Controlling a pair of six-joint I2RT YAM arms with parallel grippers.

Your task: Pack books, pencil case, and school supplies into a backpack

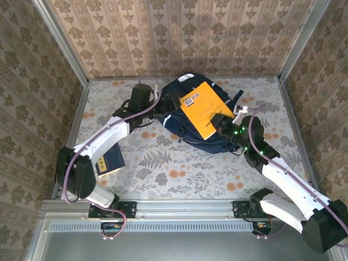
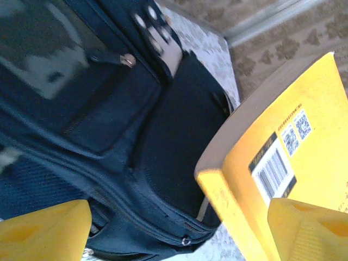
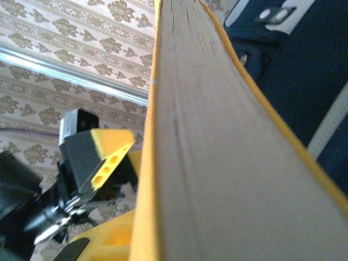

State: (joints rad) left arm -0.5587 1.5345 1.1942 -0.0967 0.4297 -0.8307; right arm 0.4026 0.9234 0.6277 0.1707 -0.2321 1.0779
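One yellow book (image 1: 204,109) is what I'm dealing with. It lies slanted across the top of the backpack (image 1: 187,133), barcode side up. The backpack sits toward the back middle of the table (image 1: 163,174).

My right pincer (image 1: 225,126) is clamped on the book's near right corner. From that wrist, the page edge runs straight out from between my fingers.

My left pincer (image 1: 165,104) is spread wide with nothing in it, parked at the backpack's left side by the book's left corner. From that wrist, the book's corner sits just above one yellow pad (image 2: 304,228). I can't tell if they touch. Between the pads I see the backpack's zips and pockets.

Off to the left, a navy book (image 1: 111,159) lies flat on the table, partly under my left arm and well apart from the backpack.
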